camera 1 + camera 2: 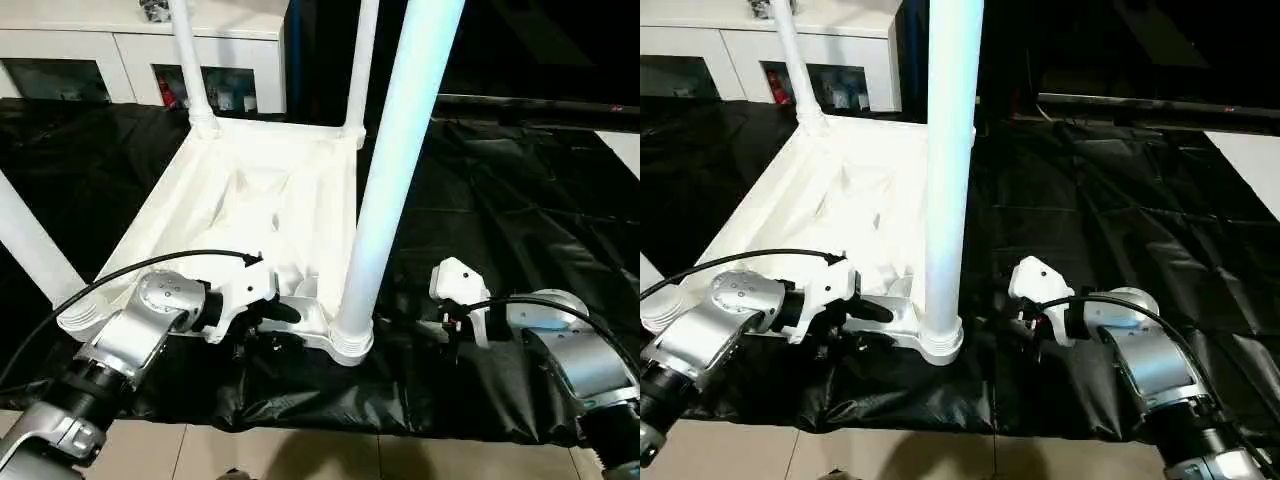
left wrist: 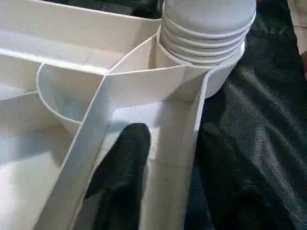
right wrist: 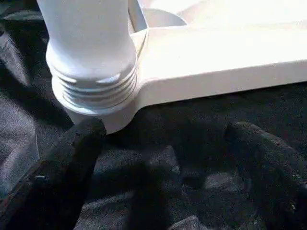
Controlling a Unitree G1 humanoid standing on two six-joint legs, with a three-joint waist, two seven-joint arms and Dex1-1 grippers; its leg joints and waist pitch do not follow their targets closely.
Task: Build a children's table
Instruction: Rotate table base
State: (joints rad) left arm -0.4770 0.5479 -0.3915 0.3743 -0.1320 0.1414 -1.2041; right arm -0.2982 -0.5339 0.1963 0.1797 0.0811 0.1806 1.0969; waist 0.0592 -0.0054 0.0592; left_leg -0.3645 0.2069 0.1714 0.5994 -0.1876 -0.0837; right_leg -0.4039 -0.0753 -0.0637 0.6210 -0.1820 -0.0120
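On black sheeting (image 1: 500, 200), left fingers (image 2: 120, 172) straddle the tabletop (image 1: 260, 200) rim; right fingers (image 3: 72, 158) spread.

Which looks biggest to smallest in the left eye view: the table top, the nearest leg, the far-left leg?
1. table top, widest white shape.
2. nearest leg, inflated because it stands closest to the camera.
3. far-left leg, thinnest, cut by the picture's top edge; distance makes true length unsure.
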